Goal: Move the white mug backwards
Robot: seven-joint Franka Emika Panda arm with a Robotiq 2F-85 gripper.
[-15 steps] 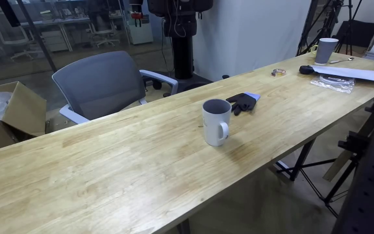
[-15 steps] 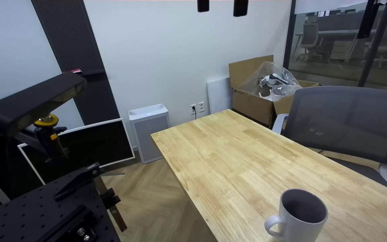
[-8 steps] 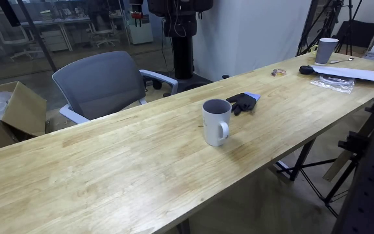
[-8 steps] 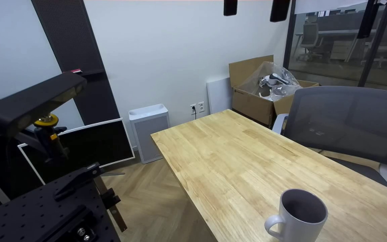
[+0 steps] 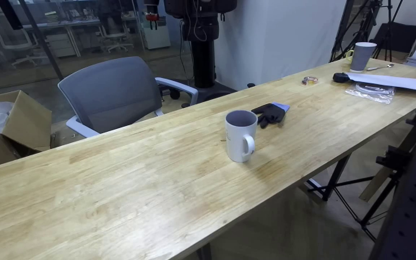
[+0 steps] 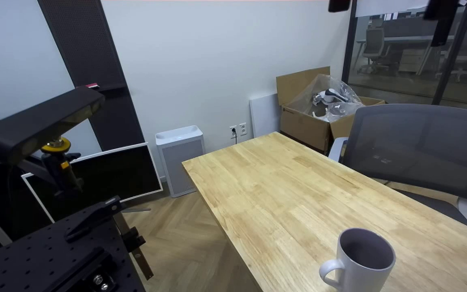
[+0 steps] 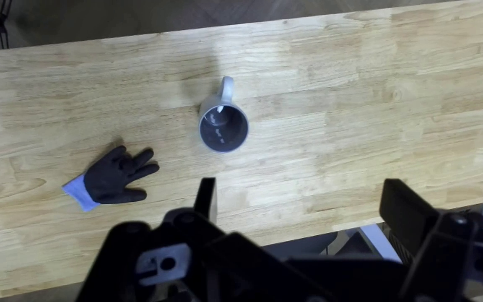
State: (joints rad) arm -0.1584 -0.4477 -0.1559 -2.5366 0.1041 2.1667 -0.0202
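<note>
My pincer [image 7: 300, 184] wide, empty. White cylindrical ceramic mug [image 7: 223, 123] upright, in from pale wooden tabletop's [image 7: 363, 109] long edge opposite grey mesh chair [image 5: 112, 95]. If I descend off-centre, I may topple it.

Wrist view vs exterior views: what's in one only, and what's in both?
Wrist only: pale marks inside the white mug, and the body of the pincer.
Exterior only: grey cup, spoon, clear plastic bag, white-framed dark panel.
Both: white mug, wooden table, black glove, and the pincer's fingertips, cut by the top edge in an exterior view.
</note>
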